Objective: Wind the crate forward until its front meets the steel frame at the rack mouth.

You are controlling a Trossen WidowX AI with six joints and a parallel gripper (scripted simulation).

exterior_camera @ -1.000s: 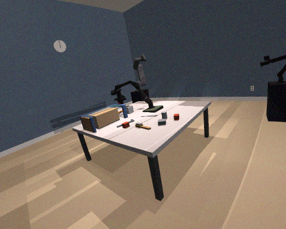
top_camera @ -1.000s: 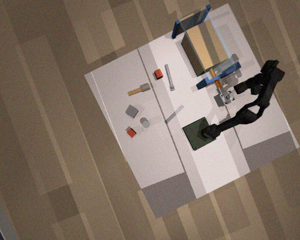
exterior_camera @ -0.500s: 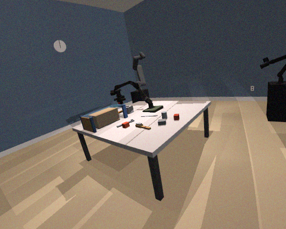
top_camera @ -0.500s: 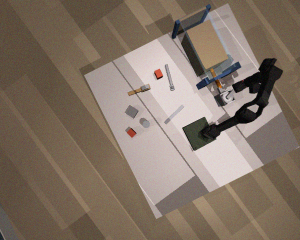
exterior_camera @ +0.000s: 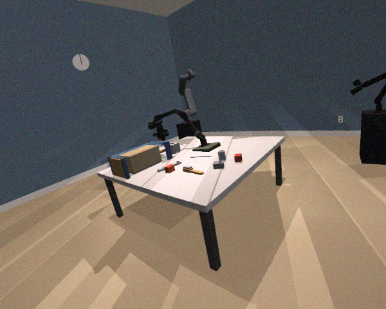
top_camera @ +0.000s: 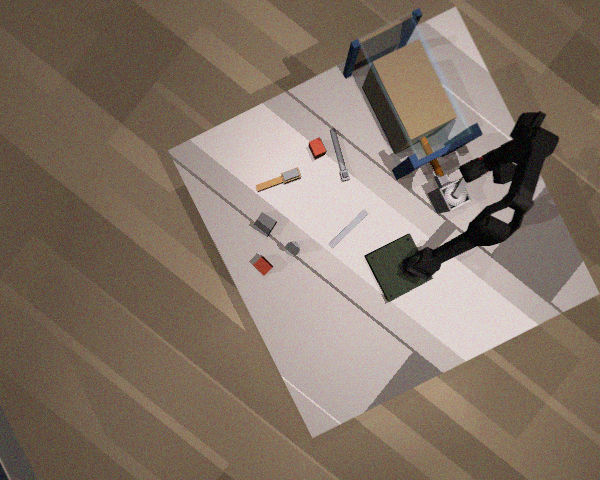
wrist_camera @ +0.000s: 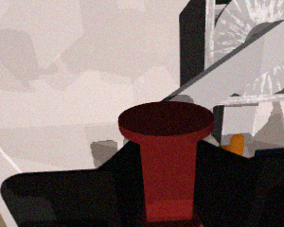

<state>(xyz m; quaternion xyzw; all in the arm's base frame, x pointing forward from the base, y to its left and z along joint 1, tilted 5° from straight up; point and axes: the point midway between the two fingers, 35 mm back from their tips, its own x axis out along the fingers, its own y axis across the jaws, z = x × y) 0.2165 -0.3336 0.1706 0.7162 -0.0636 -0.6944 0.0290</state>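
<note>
The tan crate (top_camera: 414,87) (exterior_camera: 139,158) sits flat inside the clear-panelled cubby, a short way behind the blue front frame (top_camera: 465,138). An orange strap (top_camera: 433,161) (wrist_camera: 236,143) runs from the crate to the grey winch (top_camera: 447,196) (wrist_camera: 241,33). The winch handle stands in the top of the winch; its grey crank arm (wrist_camera: 237,71) slants across the wrist view. My gripper (top_camera: 468,171) (exterior_camera: 159,132) (wrist_camera: 158,136) is beside the winch, shut on the handle's dark red knob (wrist_camera: 166,151).
Tools lie on the bench left of the winch: two red blocks (top_camera: 317,147) (top_camera: 262,265), a grey bar tool (top_camera: 337,152), a wood-handled tool (top_camera: 278,179), a grey cube (top_camera: 265,223), a small cylinder (top_camera: 292,248), a flat strip (top_camera: 348,228). My arm stands on a green base plate (top_camera: 388,263).
</note>
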